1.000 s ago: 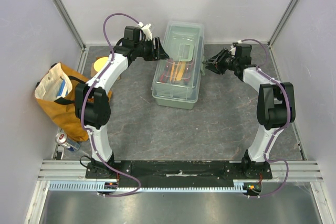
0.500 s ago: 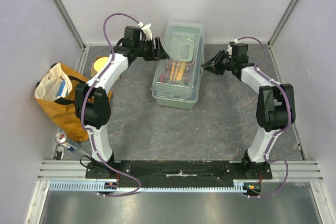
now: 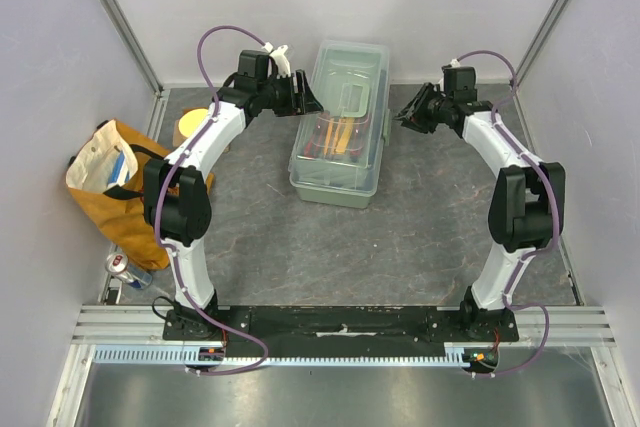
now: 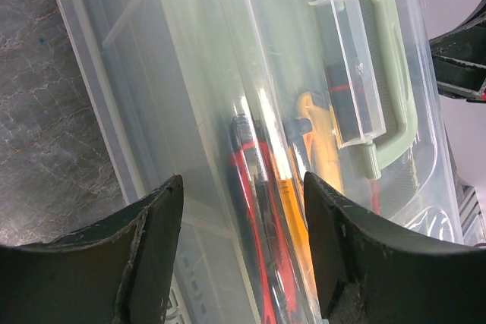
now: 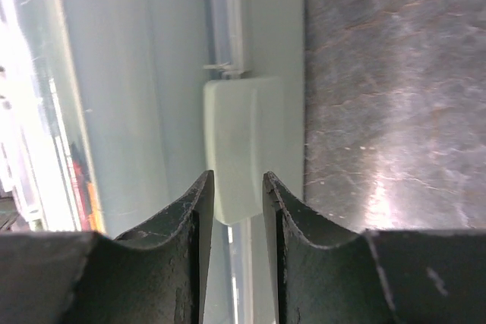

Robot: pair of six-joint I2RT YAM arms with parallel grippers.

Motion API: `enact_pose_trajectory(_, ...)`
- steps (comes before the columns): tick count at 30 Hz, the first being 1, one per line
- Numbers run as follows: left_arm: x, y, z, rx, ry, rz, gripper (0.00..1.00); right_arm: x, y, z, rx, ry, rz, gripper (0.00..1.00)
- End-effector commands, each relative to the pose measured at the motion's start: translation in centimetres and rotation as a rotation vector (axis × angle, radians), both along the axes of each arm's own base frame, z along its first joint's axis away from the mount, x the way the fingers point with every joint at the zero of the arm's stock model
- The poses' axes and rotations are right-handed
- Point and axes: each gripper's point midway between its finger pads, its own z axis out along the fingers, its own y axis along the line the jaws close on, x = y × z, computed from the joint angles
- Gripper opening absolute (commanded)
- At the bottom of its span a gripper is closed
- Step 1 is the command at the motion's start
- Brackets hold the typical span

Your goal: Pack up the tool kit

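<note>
Flanking the toolbox [image 3: 335,175]: left claw [image 4: 243,180] spread wide, right claw [image 5: 236,176] narrowly parted (both empty).

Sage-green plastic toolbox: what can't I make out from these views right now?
- Tools under the translucent lid: left wrist and top views, lid blurs them; only red and yellow handles show.
- Pale green side latch: right wrist view, its near end shows between the right pincer's tips; fastened or not, unclear.
- Yellow-orange cloth bag contents: top view, folds hide them.
</note>
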Motion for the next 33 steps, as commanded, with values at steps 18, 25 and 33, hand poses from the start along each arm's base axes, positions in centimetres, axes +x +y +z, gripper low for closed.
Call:
enact_pose_trajectory(18,-6.5,-1.4,-9.8,0.105,0.419,-0.053,0.56,1.8,0.8,-6.8,-0.368,0.080,0.062,0.00)
enact_pose_trajectory(25,-7.7,-2.4,-10.3,0.044,0.484,-0.109,0.50,3.1,5.7,-5.1,-0.234,-0.050,0.136,0.00)
enact_pose_trajectory(33,-8.8,-4.9,-10.3,-0.029,0.528,-0.157,0.46,2.6,9.1,-3.9,-0.002,-0.147,0.196,0.00)
